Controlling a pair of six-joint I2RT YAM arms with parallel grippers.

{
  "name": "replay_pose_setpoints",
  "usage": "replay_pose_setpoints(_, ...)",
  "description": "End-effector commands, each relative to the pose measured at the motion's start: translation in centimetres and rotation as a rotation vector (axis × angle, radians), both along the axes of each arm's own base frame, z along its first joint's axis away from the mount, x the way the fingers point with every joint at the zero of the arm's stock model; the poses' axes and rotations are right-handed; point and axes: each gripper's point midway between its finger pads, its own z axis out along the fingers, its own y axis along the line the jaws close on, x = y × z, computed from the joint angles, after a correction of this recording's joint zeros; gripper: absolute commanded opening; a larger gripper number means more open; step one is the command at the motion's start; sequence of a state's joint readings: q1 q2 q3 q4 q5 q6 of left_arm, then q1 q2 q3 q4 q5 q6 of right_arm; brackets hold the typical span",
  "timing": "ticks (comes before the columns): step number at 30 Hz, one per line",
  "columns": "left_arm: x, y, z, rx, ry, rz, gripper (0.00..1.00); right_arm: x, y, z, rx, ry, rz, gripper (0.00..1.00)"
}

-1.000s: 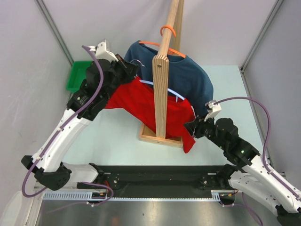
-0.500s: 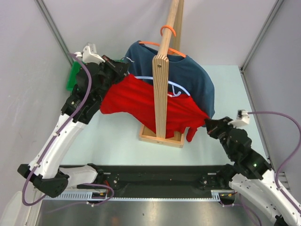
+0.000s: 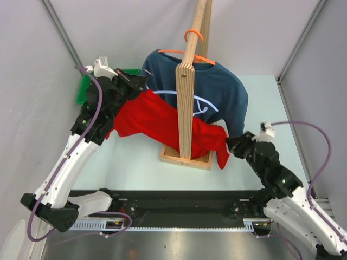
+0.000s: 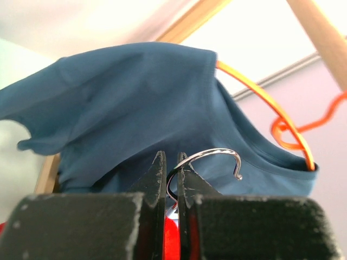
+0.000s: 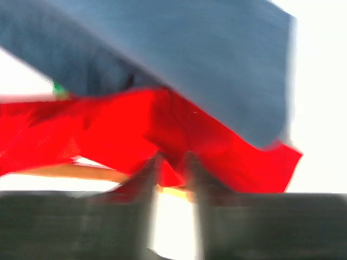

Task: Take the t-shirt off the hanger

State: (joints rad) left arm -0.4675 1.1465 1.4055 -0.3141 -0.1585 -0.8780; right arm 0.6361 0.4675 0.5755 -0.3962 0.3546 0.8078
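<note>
Red t-shirt (image 3: pixel 152 116) beside open right gripper (image 3: pixel 230 145); hanger (image 4: pixel 209 156), left gripper (image 4: pixel 171 174)

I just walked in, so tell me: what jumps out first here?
A bright red shirt stretches across the middle: the left gripper pinches a metal hook at its top, the right gripper is open beside its lower end. Behind it a blue shirt hangs by the wooden post.

A robotics lab test cell: plain grey panel walls (image 3: pixel 27 65) framed by aluminium posts (image 3: pixel 60 32) enclose a pale green counter (image 3: pixel 130 168), with a black mounting rail (image 3: pixel 179 199) along its near edge.
</note>
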Motion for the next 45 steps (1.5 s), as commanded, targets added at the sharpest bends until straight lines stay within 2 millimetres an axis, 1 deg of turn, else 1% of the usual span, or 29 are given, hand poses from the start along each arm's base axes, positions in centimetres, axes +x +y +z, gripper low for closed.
replay_pose_setpoints(1,-0.9,-1.0,5.1,0.009,-0.185,-0.109,0.00,-0.1,5.1,6.5,-0.198,-0.169,0.376,0.67)
replay_pose_setpoints(2,-0.8,-1.4,4.8,0.031,-0.181,-0.124,0.00,0.1,5.7,6.7,-0.227,-0.148,0.412,0.73)
replay_pose_setpoints(3,-0.7,-1.5,4.5,0.050,-0.176,-0.131,0.00,-0.4,5.9,8.4,-0.236,-0.166,0.441,0.80)
replay_pose_setpoints(6,-0.8,-2.2,3.6,0.100,-0.175,-0.179,0.00,-1.1,6.4,11.1,-0.256,-0.238,0.510,0.91)
replay_pose_setpoints(7,-1.1,-2.4,3.3,0.127,-0.178,-0.199,0.00,-1.4,6.7,13.1,-0.244,-0.287,0.536,0.93)
replay_pose_setpoints(9,-1.2,-2.8,3.2,0.148,-0.187,-0.229,0.01,-0.7,7.5,14.1,-0.262,-0.303,0.569,0.94)
replay_pose_setpoints(10,-1.3,-2.9,3.1,0.160,-0.192,-0.241,0.00,-0.7,7.9,15.6,-0.256,-0.333,0.595,0.95)
replay_pose_setpoints(11,-1.7,-3.2,3.0,0.161,-0.197,-0.266,0.00,-0.5,8.2,16.0,-0.258,-0.337,0.611,0.94)
replay_pose_setpoints(12,-1.7,-3.4,2.9,0.160,-0.203,-0.278,0.00,0.5,8.9,15.5,-0.274,-0.322,0.628,0.90)
replay_pose_setpoints(14,-2.2,-3.8,2.9,0.153,-0.210,-0.307,0.00,1.0,9.5,16.3,-0.258,-0.339,0.671,0.82)
replay_pose_setpoints(15,-2.2,-3.9,2.7,0.153,-0.204,-0.311,0.00,1.5,10.2,15.9,-0.250,-0.328,0.701,0.76)
replay_pose_setpoints(16,-2.3,-3.8,2.8,0.152,-0.205,-0.310,0.00,0.9,11.0,15.9,-0.225,-0.336,0.775,0.74)
replay_pose_setpoints(19,-2.4,-4.1,3.1,0.143,-0.212,-0.325,0.00,0.9,12.0,15.9,-0.199,-0.367,0.836,0.67)
replay_pose_setpoints(22,-2.3,-4.4,3.0,0.115,-0.199,-0.328,0.00,1.0,12.4,15.9,-0.197,-0.387,0.859,0.65)
replay_pose_setpoints(26,-2.6,-5.5,3.3,0.067,-0.198,-0.386,0.00,1.4,12.5,15.2,-0.218,-0.379,0.862,0.54)
replay_pose_setpoints(29,-2.8,-6.0,3.4,0.034,-0.193,-0.411,0.00,1.1,12.7,15.0,-0.218,-0.403,0.885,0.52)
replay_pose_setpoints(30,-2.9,-6.1,3.5,0.023,-0.189,-0.419,0.00,1.2,12.8,14.5,-0.219,-0.397,0.889,0.49)
replay_pose_setpoints(31,-2.9,-6.1,3.6,0.021,-0.191,-0.419,0.00,1.1,12.9,14.7,-0.210,-0.410,0.891,0.45)
replay_pose_setpoints(32,-2.9,-6.2,3.6,0.019,-0.192,-0.424,0.00,1.1,13.0,14.7,-0.205,-0.411,0.896,0.34)
replay_pose_setpoints(33,-3.0,-6.2,3.7,0.022,-0.194,-0.428,0.00,1.2,13.0,14.5,-0.202,-0.409,0.892,0.28)
replay_pose_setpoints(34,-3.1,-6.2,3.8,0.023,-0.200,-0.431,0.00,1.2,13.1,14.7,-0.193,-0.418,0.887,0.15)
replay_pose_setpoints(36,-3.3,-6.2,3.9,0.036,-0.210,-0.438,0.00,1.6,13.1,14.9,-0.186,-0.421,0.870,0.00)
replay_pose_setpoints(37,-3.6,-6.3,4.1,0.046,-0.223,-0.452,0.04,1.7,13.2,15.1,-0.183,-0.432,0.865,0.00)
replay_pose_setpoints(39,-3.8,-5.8,4.0,0.103,-0.237,-0.444,0.25,1.7,13.0,15.8,-0.190,-0.455,0.845,0.00)
replay_pose_setpoints(40,-3.7,-5.2,3.5,0.135,-0.217,-0.413,0.49,1.7,12.9,16.3,-0.196,-0.468,0.838,0.00)
replay_pose_setpoints(42,-4.1,-3.8,3.4,0.208,-0.240,-0.369,0.66,1.7,12.5,17.1,-0.215,-0.489,0.822,0.00)
replay_pose_setpoints(43,-3.9,-3.1,2.1,0.238,-0.206,-0.335,0.75,1.7,12.0,17.8,-0.222,-0.488,0.810,0.00)
replay_pose_setpoints(44,-4.5,-2.3,2.1,0.251,-0.211,-0.317,0.84,1.6,11.8,18.1,-0.221,-0.485,0.808,0.00)
replay_pose_setpoints(45,-4.4,-1.5,1.5,0.258,-0.192,-0.290,0.86,1.6,11.4,17.9,-0.221,-0.466,0.804,0.00)
